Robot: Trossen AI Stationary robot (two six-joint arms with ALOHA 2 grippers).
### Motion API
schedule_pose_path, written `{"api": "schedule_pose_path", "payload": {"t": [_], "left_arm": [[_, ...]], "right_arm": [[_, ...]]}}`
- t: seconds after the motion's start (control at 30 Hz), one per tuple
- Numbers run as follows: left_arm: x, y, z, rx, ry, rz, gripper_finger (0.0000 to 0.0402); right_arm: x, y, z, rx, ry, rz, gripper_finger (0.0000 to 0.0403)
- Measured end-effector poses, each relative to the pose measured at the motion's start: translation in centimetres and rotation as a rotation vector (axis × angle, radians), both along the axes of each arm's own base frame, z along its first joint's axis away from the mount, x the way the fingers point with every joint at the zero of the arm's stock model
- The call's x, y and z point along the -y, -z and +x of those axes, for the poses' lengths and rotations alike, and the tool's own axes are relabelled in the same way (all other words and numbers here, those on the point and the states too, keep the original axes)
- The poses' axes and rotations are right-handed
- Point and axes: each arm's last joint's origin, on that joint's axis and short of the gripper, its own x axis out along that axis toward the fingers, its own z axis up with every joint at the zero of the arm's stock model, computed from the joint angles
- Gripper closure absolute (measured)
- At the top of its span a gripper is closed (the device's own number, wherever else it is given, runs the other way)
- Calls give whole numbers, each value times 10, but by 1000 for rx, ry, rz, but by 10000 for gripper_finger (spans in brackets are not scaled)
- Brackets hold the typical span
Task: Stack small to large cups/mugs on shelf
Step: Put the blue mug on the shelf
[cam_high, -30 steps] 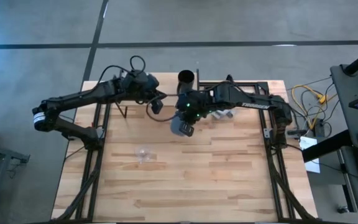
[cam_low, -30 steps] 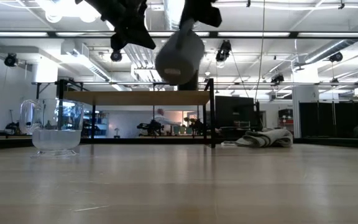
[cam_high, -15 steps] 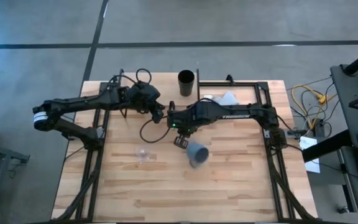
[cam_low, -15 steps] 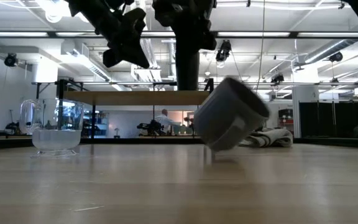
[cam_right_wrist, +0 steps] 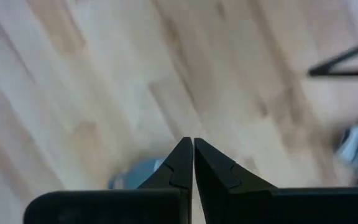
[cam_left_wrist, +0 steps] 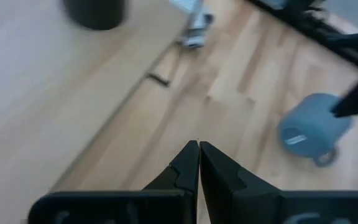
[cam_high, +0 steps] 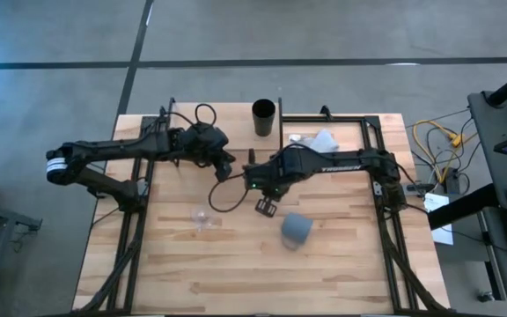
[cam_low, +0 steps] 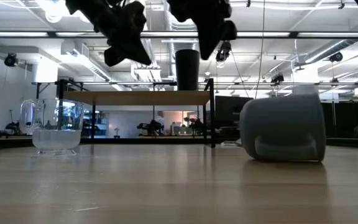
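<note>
Well, the mug (cam_high: pixel 296 231) lies tipped on the table, unheld; both grippers, right (cam_high: pixel 265 207) and left (cam_high: pixel 224 170), are closed and empty. Next: regrasp it.

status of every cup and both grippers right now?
Blue-grey handled mug: on its side on the tabletop, not held.
Tall black cylindrical cup: upright on the light-wood shelf.
Small clear glass cup: upright on the tabletop.
Left gripper: shut, empty, above the table.
Right gripper: shut, empty, above the table near the mug.
</note>
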Motion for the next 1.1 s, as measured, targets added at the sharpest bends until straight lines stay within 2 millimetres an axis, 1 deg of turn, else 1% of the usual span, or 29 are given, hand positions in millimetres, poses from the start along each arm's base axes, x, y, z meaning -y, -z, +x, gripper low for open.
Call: {"api": "schedule_pose_path", "payload": {"t": [0.1,0.23,0.43,0.53,0.63,0.73,0.83,0.97,1.1], "left_arm": [[8,-3,5,44,51,-3,402],[18,-7,9,90,93,6,402],[28,-10,11,113,145,-3,402],[37,-12,12,123,189,-13,402],[48,-12,13,124,230,-17,402],[59,-13,13,125,273,-19,402],[71,-13,12,126,317,-22,402],[85,-12,12,121,367,-27,402],[96,-11,11,117,405,-31,402]], "right_arm": [[-7,2,-3,-28,-11,10,393],[-8,7,-3,-45,-27,11,378],[-2,24,-4,-95,-4,3,330],[-1,34,-7,-140,13,4,306],[-2,41,-12,-198,72,27,289],[-10,41,-16,-230,94,55,281],[-23,37,-17,-219,108,72,280],[-37,24,-22,-189,131,134,282],[-53,13,-34,-172,132,104,282]]}}
